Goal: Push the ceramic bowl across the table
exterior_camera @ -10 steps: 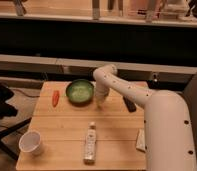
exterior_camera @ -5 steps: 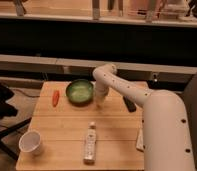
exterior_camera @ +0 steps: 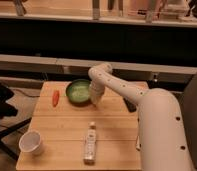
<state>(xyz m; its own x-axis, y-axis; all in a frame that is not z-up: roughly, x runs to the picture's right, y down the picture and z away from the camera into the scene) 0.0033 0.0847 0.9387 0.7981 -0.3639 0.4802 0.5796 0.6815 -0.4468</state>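
Observation:
The ceramic bowl (exterior_camera: 78, 92) is round and shallow, with a dark green rim and a paler green inside. It sits at the far middle of the light wooden table (exterior_camera: 62, 127). My white arm reaches in from the right. The gripper (exterior_camera: 95, 97) hangs down right beside the bowl's right rim, touching it or nearly so.
A small red-orange object (exterior_camera: 55, 98) lies left of the bowl. A white cup (exterior_camera: 31, 142) stands at the near left corner. A bottle (exterior_camera: 90, 143) lies near the front middle. A dark object (exterior_camera: 129, 105) lies at the right edge. A black chair (exterior_camera: 2, 107) stands left of the table.

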